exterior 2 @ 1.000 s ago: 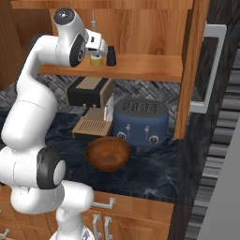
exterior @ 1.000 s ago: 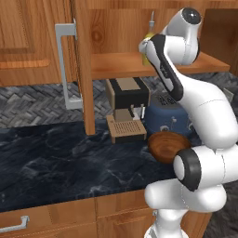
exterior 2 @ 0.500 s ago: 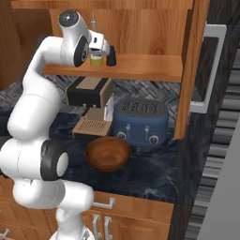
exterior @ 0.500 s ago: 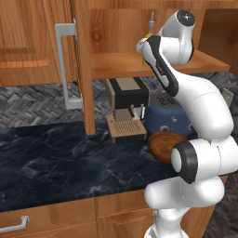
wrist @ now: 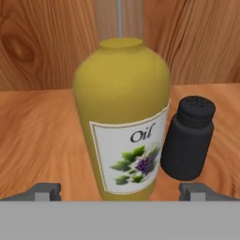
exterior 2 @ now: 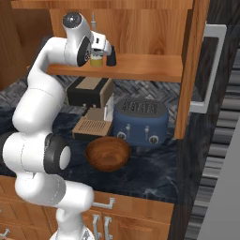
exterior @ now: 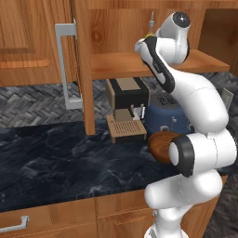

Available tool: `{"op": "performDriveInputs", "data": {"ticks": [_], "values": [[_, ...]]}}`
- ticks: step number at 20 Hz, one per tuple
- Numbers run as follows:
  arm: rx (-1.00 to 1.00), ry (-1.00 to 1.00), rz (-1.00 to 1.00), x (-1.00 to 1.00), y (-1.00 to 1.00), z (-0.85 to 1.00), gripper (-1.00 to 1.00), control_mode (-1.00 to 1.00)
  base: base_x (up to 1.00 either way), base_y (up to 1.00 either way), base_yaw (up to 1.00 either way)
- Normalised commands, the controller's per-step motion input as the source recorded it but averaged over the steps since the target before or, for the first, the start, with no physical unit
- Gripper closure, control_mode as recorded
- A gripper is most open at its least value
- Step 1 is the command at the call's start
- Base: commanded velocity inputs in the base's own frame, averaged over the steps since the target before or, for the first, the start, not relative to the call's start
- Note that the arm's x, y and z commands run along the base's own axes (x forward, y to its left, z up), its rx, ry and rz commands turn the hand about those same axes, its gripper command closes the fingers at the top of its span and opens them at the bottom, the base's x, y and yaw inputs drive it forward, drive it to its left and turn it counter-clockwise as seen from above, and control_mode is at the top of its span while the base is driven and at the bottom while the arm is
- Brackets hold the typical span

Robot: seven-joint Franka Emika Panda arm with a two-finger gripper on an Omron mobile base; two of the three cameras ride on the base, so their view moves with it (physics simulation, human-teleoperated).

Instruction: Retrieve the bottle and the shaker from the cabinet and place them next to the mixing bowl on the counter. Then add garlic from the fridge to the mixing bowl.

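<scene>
Gripper [wrist: 120,191] is spread wide at the cabinet shelf [exterior 2: 140,70], w/ the yellow oil bottle [wrist: 123,117] upright btw. its two fingertips [wrist: 44,191], not pinched. The black shaker [wrist: 188,138] stands upright just beside the bottle, at its right in hand view, both on the shelf. The wooden mixing bowl [exterior 2: 108,153] sits on the dark counter [exterior: 56,158] below, in front of the blue toaster [exterior 2: 140,121] & near the coffee machine [exterior: 126,109].

The bottle [wrist: 122,112] is showing a smooth, matt yellow body with a paper-looking label; the shaker [wrist: 188,138] beside it is looking like dull black plastic; the shelf [wrist: 42,140] is showing warm grained wood; the desk [exterior: 60,158] is gleaming like dark polished marble; the mixing bowl [exterior 2: 108,153] is looking like turned wood.
</scene>
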Motion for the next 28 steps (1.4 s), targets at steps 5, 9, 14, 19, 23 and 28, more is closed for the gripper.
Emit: {"op": "performDriveInputs", "data": {"ticks": [5,9,14,19,23,28], "values": [[0.00,0.00,0.00,0.07,0.00,-0.01,-1.00,-1.00,0.00,0.00,0.00],[0.00,0.00,0.00,0.00,0.00,0.00,-1.00,-1.00,0.00,0.00,0.00],[0.00,0.00,0.00,0.08,0.00,-0.14,-1.00,-1.00,0.00,0.00,0.00],[0.00,0.00,0.00,0.10,0.00,-0.10,-1.00,-1.00,0.00,0.00,0.00],[0.00,0.00,0.00,0.01,0.00,0.00,-1.00,-1.00,0.00,0.00,0.00],[0.00,0.00,0.00,0.08,0.00,0.00,-1.00,-1.00,0.00,0.00,0.00]]}}
